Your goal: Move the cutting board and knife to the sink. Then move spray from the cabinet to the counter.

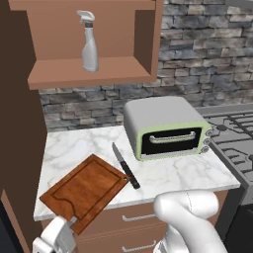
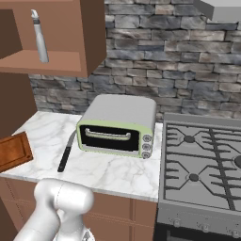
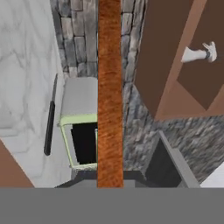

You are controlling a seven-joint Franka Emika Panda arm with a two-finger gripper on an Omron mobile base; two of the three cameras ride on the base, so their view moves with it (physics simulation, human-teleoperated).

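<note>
Between my claw's (image 1: 73,221) pressed-together fingers sits the near corner of the cutting board (image 1: 84,190), tilted in the air above the tabletop (image 1: 173,173). Just beyond lies the knife (image 1: 125,166), then the toaster oven (image 1: 165,127). High above, the spray (image 1: 89,41) stands in the cabinet (image 1: 94,74).

The white arm bends low in front of the base, its rounded elbow near the bottom of both base views. In the left base view the hand reaches down to the lower left, where the gripper (image 1: 73,221) is closed on the near corner of the cutting board (image 1: 86,190), seen edge-on in the hand view.
</note>
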